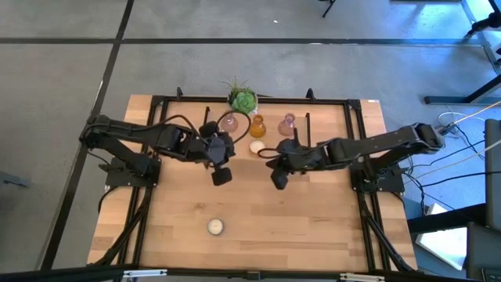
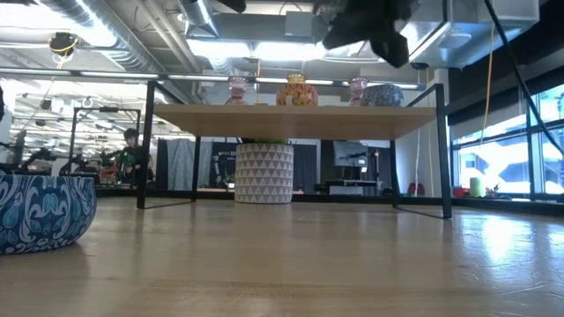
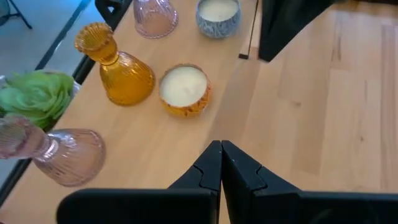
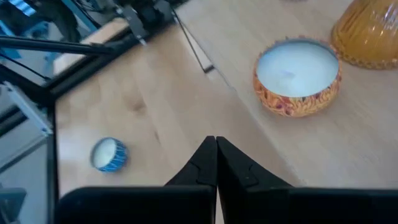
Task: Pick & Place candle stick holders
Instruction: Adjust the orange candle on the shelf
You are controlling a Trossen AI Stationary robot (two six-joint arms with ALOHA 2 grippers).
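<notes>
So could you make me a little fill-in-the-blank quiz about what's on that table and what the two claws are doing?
1. Both the left claw and the right claw are ____.
2. The glass holder beside the green plant is ____ in colour.
3. The orange-patterned candle tin stands ____ the raised shelf.
4. Alone on the lower tabletop sits a ____-patterned tin.

Missing words: shut; amber; on; blue

No readable text or labels.
</notes>
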